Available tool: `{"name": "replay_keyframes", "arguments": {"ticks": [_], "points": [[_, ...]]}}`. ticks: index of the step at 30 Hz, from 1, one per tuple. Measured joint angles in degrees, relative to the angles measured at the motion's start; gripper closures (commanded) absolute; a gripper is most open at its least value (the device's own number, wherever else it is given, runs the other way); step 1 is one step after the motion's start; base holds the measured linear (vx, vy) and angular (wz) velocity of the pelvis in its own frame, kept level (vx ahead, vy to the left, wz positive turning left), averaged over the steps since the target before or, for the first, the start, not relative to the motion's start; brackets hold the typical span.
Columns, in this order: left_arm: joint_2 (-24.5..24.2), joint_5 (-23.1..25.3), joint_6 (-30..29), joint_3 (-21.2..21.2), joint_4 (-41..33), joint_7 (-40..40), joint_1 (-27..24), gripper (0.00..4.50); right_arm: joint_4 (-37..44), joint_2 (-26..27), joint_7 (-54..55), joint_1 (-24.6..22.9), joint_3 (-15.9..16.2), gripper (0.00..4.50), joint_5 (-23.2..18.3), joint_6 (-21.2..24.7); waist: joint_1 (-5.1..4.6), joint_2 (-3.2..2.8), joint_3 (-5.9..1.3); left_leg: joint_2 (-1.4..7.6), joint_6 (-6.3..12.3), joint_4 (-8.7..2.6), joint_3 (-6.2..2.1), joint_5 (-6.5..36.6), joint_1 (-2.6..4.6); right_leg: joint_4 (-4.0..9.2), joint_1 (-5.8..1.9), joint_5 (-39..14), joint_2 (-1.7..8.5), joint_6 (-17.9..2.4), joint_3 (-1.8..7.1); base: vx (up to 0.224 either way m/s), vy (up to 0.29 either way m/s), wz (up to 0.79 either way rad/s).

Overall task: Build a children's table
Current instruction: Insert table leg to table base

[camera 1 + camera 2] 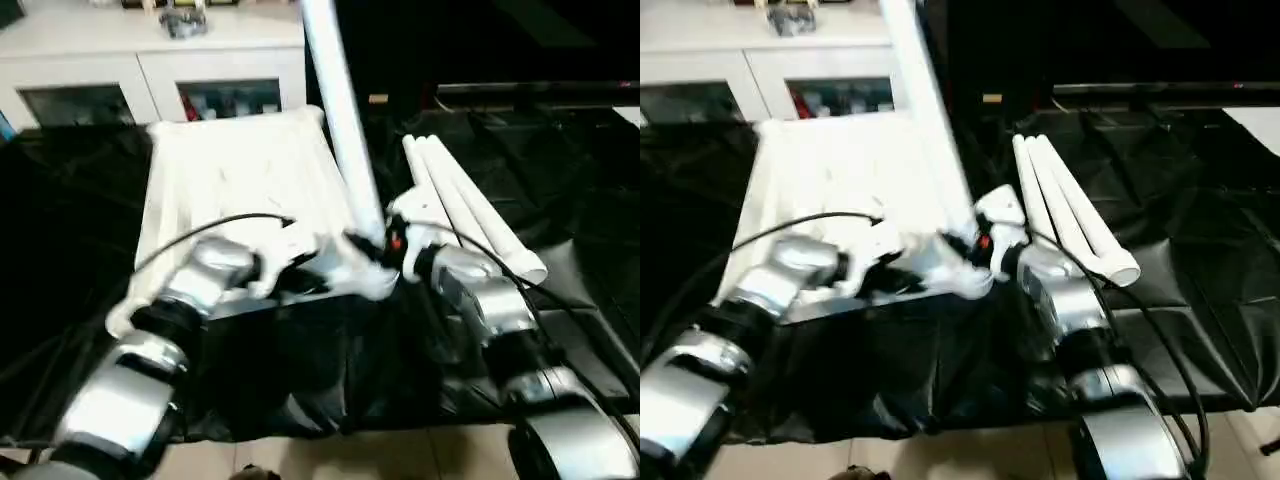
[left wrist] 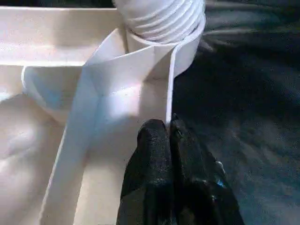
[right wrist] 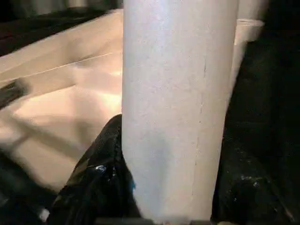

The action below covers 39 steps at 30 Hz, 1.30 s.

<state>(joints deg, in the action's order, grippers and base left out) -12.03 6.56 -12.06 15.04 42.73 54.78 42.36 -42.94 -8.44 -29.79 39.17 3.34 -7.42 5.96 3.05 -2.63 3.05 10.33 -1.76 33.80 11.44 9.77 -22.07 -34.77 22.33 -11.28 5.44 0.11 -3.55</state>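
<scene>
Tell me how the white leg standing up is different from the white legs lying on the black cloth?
The long white cylindrical leg standing up rises from a near corner socket of the white plastic tabletop; the loose white cylindrical legs lie flat on the black table cover beside it. The standing leg sits in the right claw, with the shut left claw pressing the socket's rim; nothing holds the lying ones. All look like the same smooth white tubes.

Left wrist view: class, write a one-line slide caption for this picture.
Shut left gripper pinches a thin rib of the white tabletop beside the corner socket that takes the threaded leg.
</scene>
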Motion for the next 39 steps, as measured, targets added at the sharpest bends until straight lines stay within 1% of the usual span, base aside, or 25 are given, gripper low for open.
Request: {"name": "replay_keyframes", "arguments": {"ticks": [2, 5, 7, 9, 12, 14, 15, 16, 17, 19, 20, 21, 22, 23, 24, 27, 28, 30, 32, 35, 39], "points": [[1.22, 0.64, -0.72, 0.01, -1.59, -2.15, -0.71, 4.5, -0.61, 0.24, 2.11, 0.13, -0.97, 2.62, 0.37, -0.83, 0.03, 0.09, -0.01, 0.0, 0.0, 0.0, 0.02, 0.0, -0.01, 0.02, 0.01, 0.02, 0.0, -0.03, 0.02, 0.0, 0.0, 0.0], [1.16, 1.21, 1.79, 0.47, -2.52, -3.38, -1.81, 4.5, -1.01, 1.32, 3.12, -0.37, -2.98, 2.62, 0.0, -2.55, 0.0, 0.12, -0.01, 0.0, 0.0, -0.09, 0.01, 0.0, -0.01, 0.02, 0.06, 0.03, 0.0, -0.04, 0.01, 0.0, 0.0, 0.0], [0.26, 1.78, 4.82, 1.23, -3.29, -3.93, -2.89, 4.5, 0.27, 1.79, 2.62, -1.73, -4.06, 2.62, -1.63, -3.59, -0.03, 0.16, 0.02, 0.0, 0.0, -0.21, 0.01, 0.0, -0.06, 0.02, 0.19, 0.01, -0.02, -0.01, 0.0, 0.0, 0.0, 0.0], [-0.78, 1.83, 6.46, 1.28, -4.73, -3.94, -4.05, 4.5, 2.68, 2.18, 0.88, -3.23, -4.82, 2.62, -3.42, -4.13, -0.16, 0.16, 0.02, 0.0, 0.0, -0.29, 0.01, 0.0, -0.25, 0.02, 0.49, 0.07, -0.04, -0.03, 0.0, 0.0, 0.0, 0.0], [-2.23, 1.86, 7.34, 1.26, -7.91, -3.78, -6.06, 4.5, 5.94, 2.61, -1.92, -5.37, -5.17, 2.62, -5.56, -4.12, -0.5, 0.18, 0.04, 0.04, 0.0, -0.32, -0.01, -0.01, -0.4, -0.04, 0.76, 0.36, -0.07, -0.3, -0.04, 0.0, 0.0, 0.0], [-2.94, 1.48, 7.35, 1.21, -9.04, -3.11, -6.6, 4.5, 7.23, 2.56, -3.45, -6.08, -5.29, 2.62, -6.52, -4.07, -0.52, 0.16, 0.07, 0.07, 0.0, -0.32, -0.01, -0.01, -0.5, -0.1, 0.88, 0.38, -0.09, -0.33, -0.06, 0.0, 0.0, 0.0], [-3.03, 0.23, 6.63, 0.48, -9.54, -2.21, -6.88, 4.22, 9.31, 2.21, -4.86, -6.69, -5.5, 2.62, -7.45, -3.75, -0.48, 0.11, 0.11, 0.1, 0.0, -0.32, -0.01, -0.01, -0.62, -0.11, 0.99, 0.37, -0.1, -0.31, -0.09, 0.0, 0.0, 0.0], [-2.99, -0.88, 5.9, -0.13, -9.83, -1.55, -6.98, 4.22, 10.95, 2.18, -5.95, -7.02, -5.5, 2.62, -8.36, -3.51, -0.37, 0.07, 0.13, 0.13, 0.0, -0.29, 0.0, -0.02, -0.77, -0.12, 1.12, 0.37, -0.12, -0.31, -0.1, 0.0, 0.0, 0.0], [-2.95, -2.01, 5.29, -0.71, -9.97, -0.85, -7.01, 4.06, 12.43, 2.04, -6.93, -7.1, -5.5, 2.62, -9.07, -3.22, -0.24, 0.06, 0.13, 0.15, 0.01, -0.26, 0.0, -0.04, -0.96, -0.14, 1.29, 0.37, -0.12, -0.31, -0.12, 0.0, 0.0, 0.0], [-2.66, -5.78, 3.36, -2.85, -10.84, 0.82, -7.01, 3.87, 15.83, 1.0, -9.0, -7.22, -5.52, 2.62, -10.86, -1.76, 0.19, 0.07, 0.14, 0.2, 0.12, -0.12, 0.02, -0.31, -1.3, -0.2, 1.6, 0.37, -0.15, -0.31, -0.12, 0.0, 0.0, 0.0], [-2.2, -8.33, 2.07, -5.0, -11.74, 0.99, -6.54, 3.87, 17.28, 0.16, -10.08, -7.35, -5.59, 2.62, -11.29, -0.87, 0.4, 0.07, 0.14, 0.22, 0.13, -0.03, 0.02, -0.31, -1.4, -0.19, 1.64, 0.36, -0.15, -0.32, -0.13, 0.0, 0.0, 0.0], [-1.79, -11.3, 0.49, -8.14, -12.3, 0.82, -4.53, 3.82, 18.67, -1.09, -11.42, -7.51, -5.5, 2.62, -11.59, 0.25, 0.65, 0.13, 0.17, 0.22, 0.14, 0.03, 0.03, -0.3, -1.47, -0.18, 1.67, 0.36, -0.15, -0.32, -0.13, 0.0, 0.0, 0.0], [-1.75, -13.16, -0.66, -10.42, -12.55, 0.31, -2.42, 3.72, 19.51, -1.76, -12.14, -7.64, -5.43, 2.62, -11.68, 0.99, 0.92, 0.14, 0.18, 0.22, 0.15, 0.09, 0.03, -0.29, -1.48, -0.18, 1.66, 0.36, -0.14, -0.33, -0.14, 0.0, 0.0, 0.0], [-1.82, -14.38, -1.3, -12.41, -12.81, -0.6, -0.27, 3.72, 20.09, -2.06, -12.68, -7.68, -5.21, 2.62, -11.7, 1.44, 1.09, 0.14, 0.18, 0.21, 0.16, 0.09, 0.07, -0.29, -1.46, -0.17, 1.65, 0.36, -0.12, -0.33, -0.12, 0.0, 0.0, 0.0], [-1.66, -15.7, -2.17, -14.6, -12.43, -2.54, 3.14, 3.64, 20.76, -2.31, -13.14, -7.81, -5.11, 2.62, -11.73, 2.09, 1.39, 0.14, 0.18, 0.2, 0.15, 0.11, 0.08, -0.28, -1.38, -0.18, 1.56, 0.36, -0.11, -0.33, -0.1, 0.0, 0.0, 0.0], [-0.99, -16.32, -3.48, -17.17, -10.19, -7.82, 9.95, 3.64, 22.21, -2.94, -13.24, -7.97, -4.55, 2.62, -11.69, 3.41, 1.97, 0.14, 0.18, 0.2, 0.03, 0.14, 0.1, -0.22, -1.24, -0.2, 1.44, 0.36, -0.09, -0.33, -0.08, 0.0, 0.0, 0.0], [-0.91, -16.25, -3.53, -17.45, -9.85, -9.06, 10.8, 3.64, 22.49, -3.02, -13.23, -8.02, -4.46, 2.62, -11.67, 3.61, 1.98, 0.14, 0.18, 0.2, 0.02, 0.14, 0.1, -0.21, -1.11, -0.2, 1.33, 0.36, -0.09, -0.33, -0.07, 0.0, 0.0, 0.0], [0.3, -14.57, -3.81, -17.32, -7.21, -12.94, 12.99, 3.64, 22.65, -3.78, -12.95, -8.0, -4.15, 2.62, -11.04, 4.11, 2.12, 0.15, 0.18, 0.2, -0.11, 0.14, 0.08, -0.14, -1.08, -0.19, 1.26, 0.36, -0.09, -0.33, -0.1, 0.0, 0.0, 0.0], [1.94, -13.51, -3.83, -16.2, -6.77, -13.97, 14.07, 3.64, 22.59, -3.9, -12.19, -8.02, -3.83, 2.62, -10.18, 4.75, 2.21, 0.18, 0.21, 0.2, -0.1, 0.18, 0.06, -0.15, -1.13, -0.19, 1.26, 0.37, -0.09, -0.33, -0.12, 0.0, 0.0, 0.0], [5.99, -13.9, -5.53, -13.62, -10.54, -12.57, 14.43, 3.64, 22.59, -3.9, -10.76, -8.02, -3.01, 2.62, -9.47, 5.41, 2.44, 0.15, 0.22, 0.19, 0.15, 0.23, 0.07, -0.28, -1.23, -0.18, 1.3, 0.36, -0.06, -0.33, -0.12, 0.0, 0.0, 0.0], [8.88, -17.02, -9.13, -10.84, -17.02, -9.58, 14.3, 3.64, 22.58, -4.47, -9.32, -8.06, -3.16, 2.62, -8.32, 5.9, 2.33, 0.12, 0.23, 0.23, 0.18, 0.28, 0.06, -0.29, -1.3, -0.26, 1.4, 0.37, -0.08, -0.33, -0.15, 0.0, 0.0, 0.0]]}}
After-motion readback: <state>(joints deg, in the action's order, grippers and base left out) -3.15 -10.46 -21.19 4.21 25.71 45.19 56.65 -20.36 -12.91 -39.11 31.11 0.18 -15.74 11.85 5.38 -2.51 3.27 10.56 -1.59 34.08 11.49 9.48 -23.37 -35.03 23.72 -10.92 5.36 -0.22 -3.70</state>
